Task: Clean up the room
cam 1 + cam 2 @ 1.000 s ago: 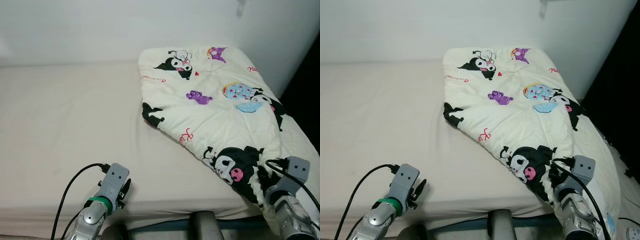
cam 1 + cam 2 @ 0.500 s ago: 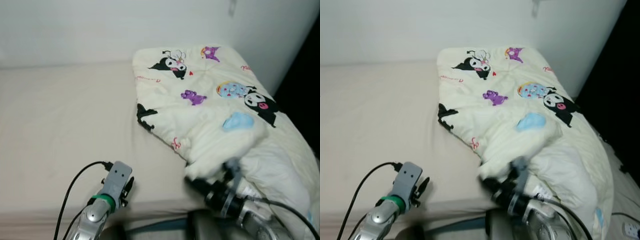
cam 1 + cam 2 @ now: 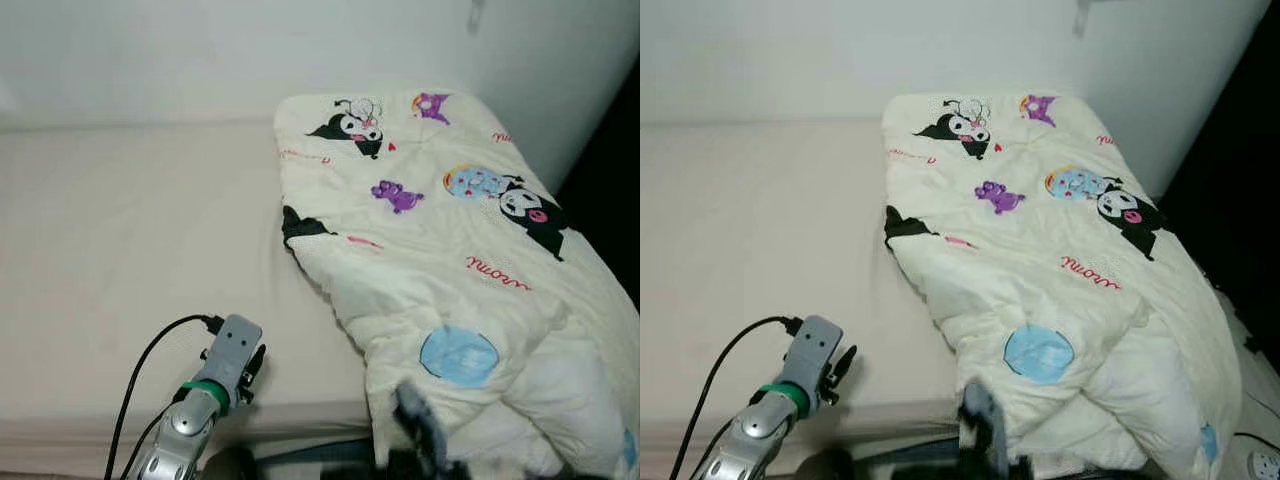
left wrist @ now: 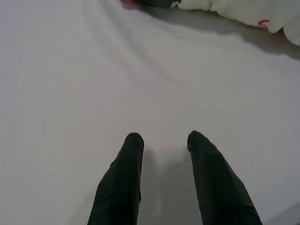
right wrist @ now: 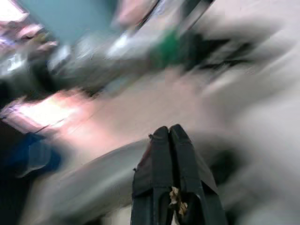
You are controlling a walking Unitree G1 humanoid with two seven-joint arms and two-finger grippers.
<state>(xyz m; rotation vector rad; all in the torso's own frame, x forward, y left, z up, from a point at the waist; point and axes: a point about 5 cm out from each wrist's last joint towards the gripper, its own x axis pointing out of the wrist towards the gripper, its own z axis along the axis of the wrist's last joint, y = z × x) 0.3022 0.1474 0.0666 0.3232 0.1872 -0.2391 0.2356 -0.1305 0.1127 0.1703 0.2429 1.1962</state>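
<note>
A cream quilted comforter printed with black-and-purple cartoon figures [image 3: 440,250] is shown heaped on the right side of the beige-sheeted bed [image 3: 130,250], its lower fold overhanging the near edge. The right claw [image 5: 169,136] is seen clenched with nothing visibly held, motion-blurred; the left claw [image 4: 164,140] is held released above the bare sheet. Should the overhang be left unsupported, the comforter would likely stay on the bed.

My head views are evenly lit and soft; my right wrist view smears with motion blur, my left stays sharp.
</note>
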